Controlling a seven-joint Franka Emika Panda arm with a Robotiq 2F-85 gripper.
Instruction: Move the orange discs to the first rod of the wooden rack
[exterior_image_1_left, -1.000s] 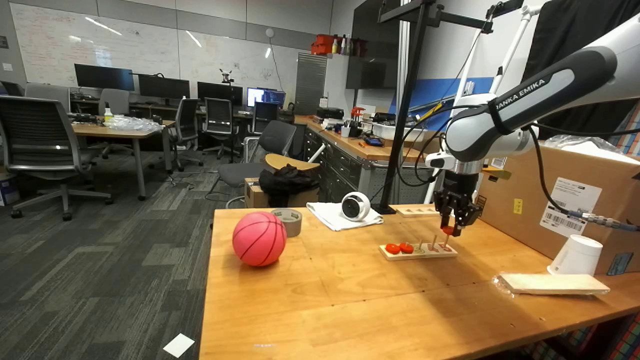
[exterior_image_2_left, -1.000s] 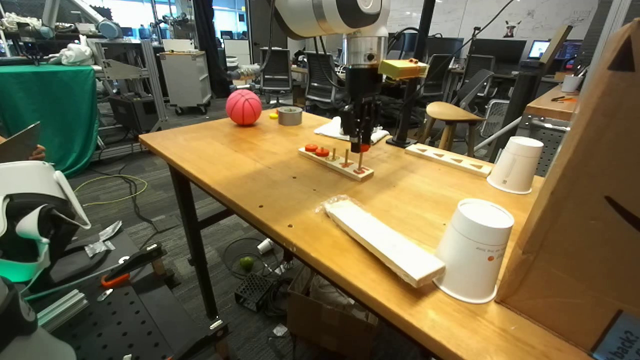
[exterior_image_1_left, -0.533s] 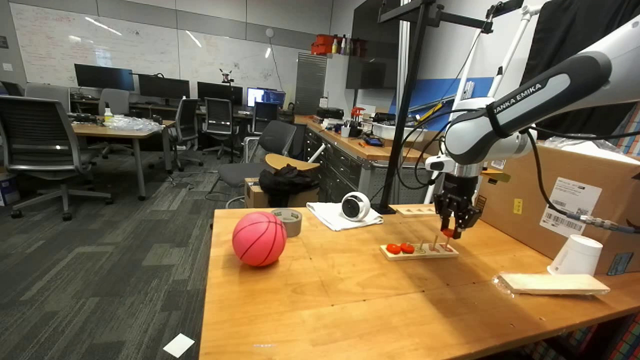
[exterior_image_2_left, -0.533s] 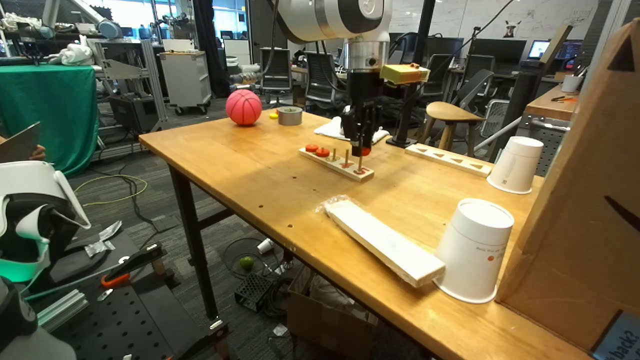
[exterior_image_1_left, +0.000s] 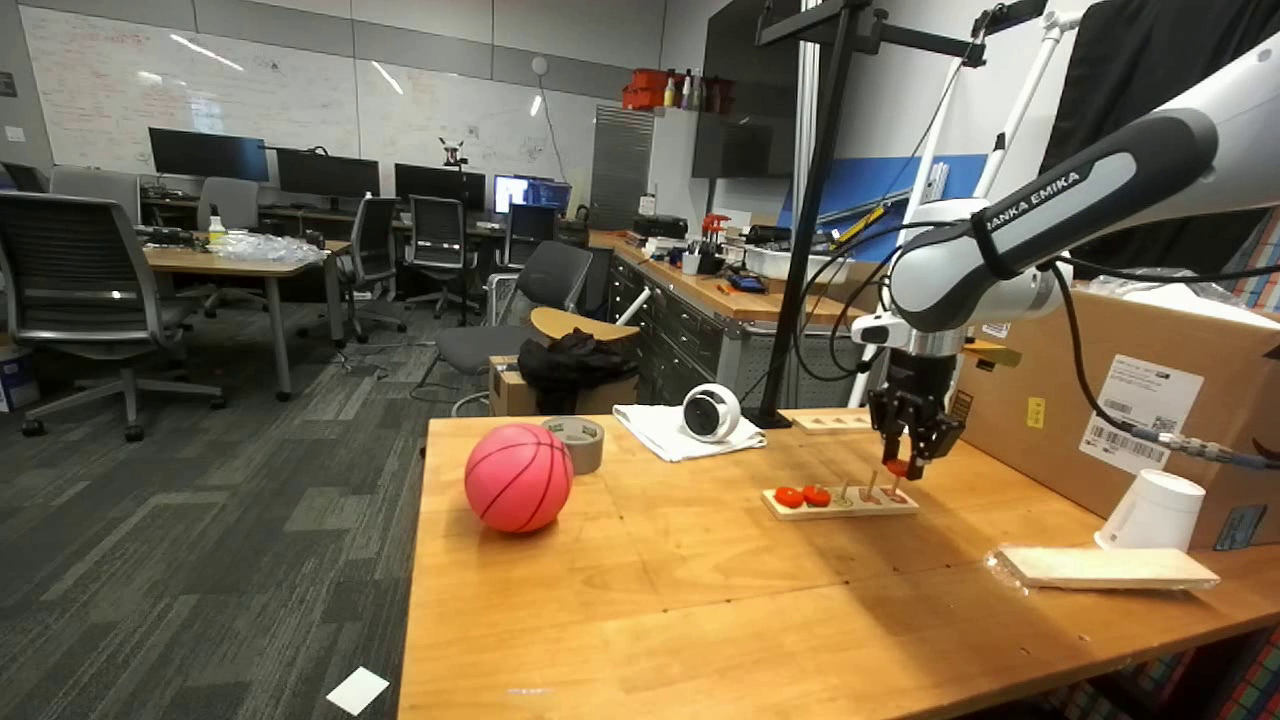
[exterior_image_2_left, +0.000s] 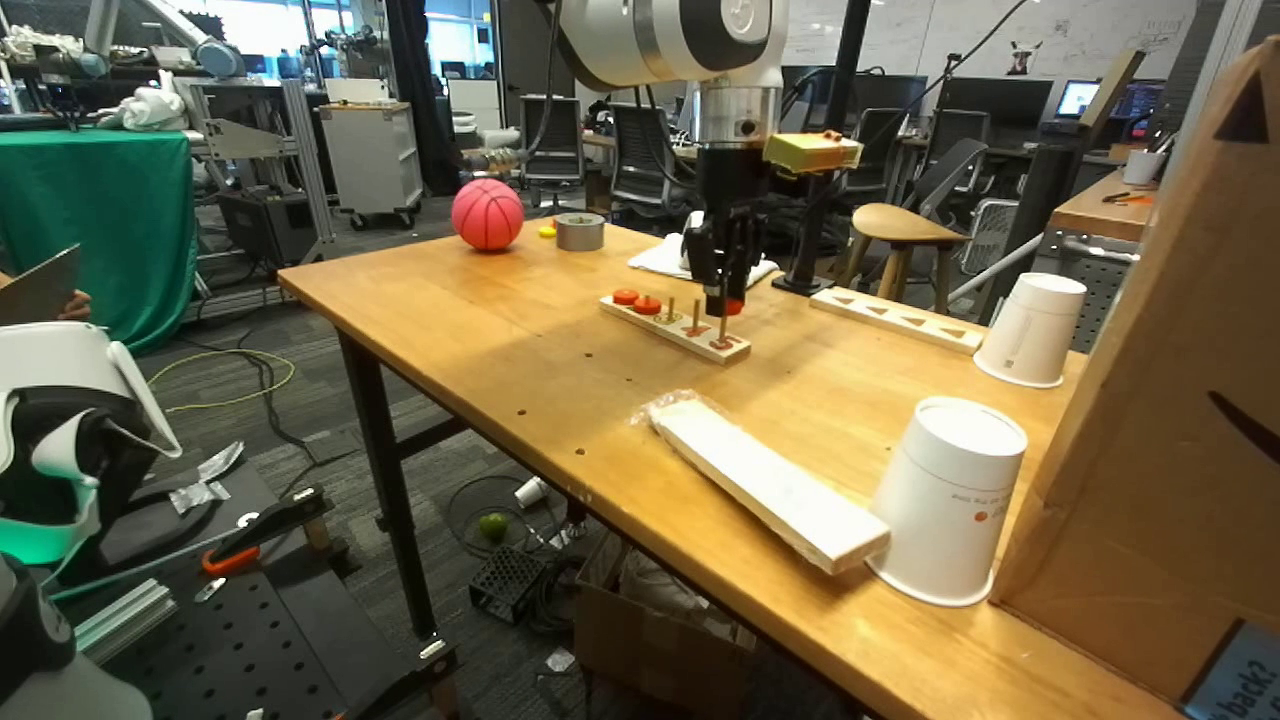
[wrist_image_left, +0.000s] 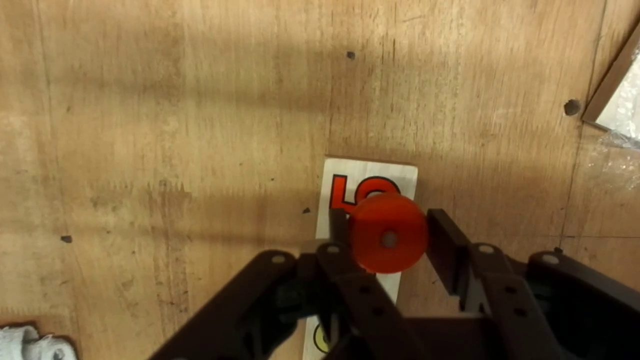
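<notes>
The wooden rack (exterior_image_1_left: 840, 512) is a low pale strip with thin pegs of rising height; it also shows in an exterior view (exterior_image_2_left: 682, 336) and the wrist view (wrist_image_left: 367, 166). Two orange discs (exterior_image_1_left: 789, 497) (exterior_image_1_left: 817, 496) sit at its low-peg end. My gripper (exterior_image_1_left: 903, 466) is shut on another orange disc (exterior_image_1_left: 897, 468), which also shows in an exterior view (exterior_image_2_left: 735, 307). It holds this disc at the tallest peg, beside the red 5. In the wrist view the held disc (wrist_image_left: 389, 232) lies between both fingers, a pale spot showing in its hole.
A pink-red ball (exterior_image_1_left: 519, 478), tape roll (exterior_image_1_left: 577, 443) and white camera (exterior_image_1_left: 712, 413) stand on the table. A wrapped board (exterior_image_2_left: 765, 480) and white cups (exterior_image_2_left: 945, 500) (exterior_image_2_left: 1030, 330) lie toward the cardboard box (exterior_image_1_left: 1060, 400). A second strip (exterior_image_2_left: 897, 318) lies behind the rack.
My gripper has come down a little with the held disc, now lower along the tallest peg. The rack has shifted slightly with it. The two other discs still sit on the rack.
</notes>
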